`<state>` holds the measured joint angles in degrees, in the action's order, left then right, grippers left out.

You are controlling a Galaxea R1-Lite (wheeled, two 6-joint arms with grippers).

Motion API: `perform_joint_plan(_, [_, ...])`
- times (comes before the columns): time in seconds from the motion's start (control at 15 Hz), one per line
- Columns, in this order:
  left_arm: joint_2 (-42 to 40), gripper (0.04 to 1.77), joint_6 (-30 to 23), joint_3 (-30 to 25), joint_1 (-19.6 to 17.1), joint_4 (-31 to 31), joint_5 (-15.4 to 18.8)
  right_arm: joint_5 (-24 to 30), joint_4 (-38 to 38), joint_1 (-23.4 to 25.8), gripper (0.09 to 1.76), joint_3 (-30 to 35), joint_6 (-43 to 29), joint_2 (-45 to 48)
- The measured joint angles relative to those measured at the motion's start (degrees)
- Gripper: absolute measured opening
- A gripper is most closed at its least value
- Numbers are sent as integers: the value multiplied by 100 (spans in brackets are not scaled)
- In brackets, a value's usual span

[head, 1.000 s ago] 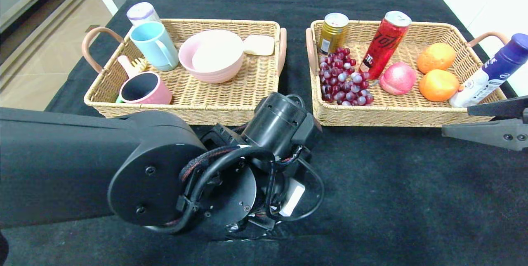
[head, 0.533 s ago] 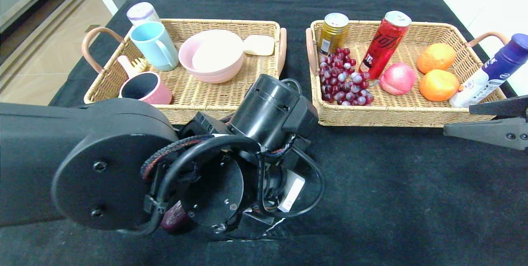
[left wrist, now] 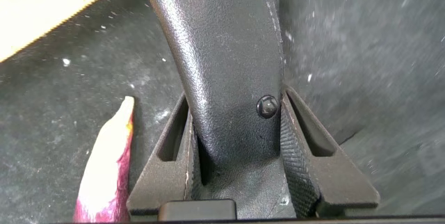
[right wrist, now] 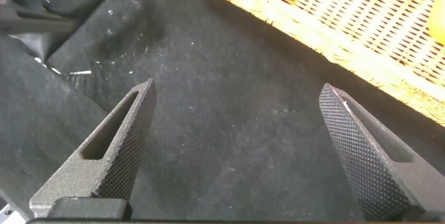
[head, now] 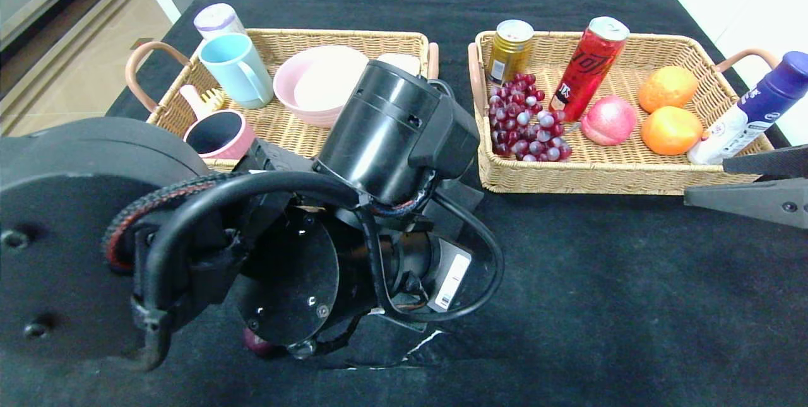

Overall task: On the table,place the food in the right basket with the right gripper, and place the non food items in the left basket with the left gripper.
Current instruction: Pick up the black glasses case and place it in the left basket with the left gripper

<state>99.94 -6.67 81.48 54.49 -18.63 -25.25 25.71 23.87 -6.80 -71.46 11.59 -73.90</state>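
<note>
My left gripper (left wrist: 236, 106) is shut on a black, grainy item with a small stud (left wrist: 222, 36); both pads press its sides. Beside it on the cloth lies a dark red, pointed thing (left wrist: 108, 161), also peeking out under the arm in the head view (head: 257, 342). In the head view the left arm (head: 379, 135) hides its own fingers. The left basket (head: 278, 33) holds cups, a pink bowl (head: 315, 91) and a pale bar. The right basket (head: 600, 180) holds grapes (head: 524, 123), cans, a peach and two oranges. My right gripper (right wrist: 238, 88) hangs open over bare cloth.
A purple-capped bottle (head: 751, 110) leans on the right basket's far right rim. A lilac cup (head: 218, 19) stands in the back left corner of the left basket. The black cloth (head: 631, 300) stretches in front of the right basket, where the right gripper (head: 751, 189) is.
The left arm has risen and swung toward the left basket, now covering part of the pink bowl. The dark red thing has come into sight beneath it. The right arm is still.
</note>
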Motion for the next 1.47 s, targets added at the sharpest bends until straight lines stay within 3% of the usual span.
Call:
perform_joint_plan(0.47, [-104,71,-29,291,-45,-9,-33,6,0,20,171,0,4,72])
perform_joint_plan(0.73, [-151,69,30,539,-299,-52,-27,4,-2,33,171,0,11,76])
perform_joint_plan(1.13, [-391,67,279,895,-987,-41,17,-5,-2,50,171,0,12,67])
perform_joint_plan(1.47, [-485,66,428,1341,-1830,-20,221,-11,-11,50,171,0,11,44])
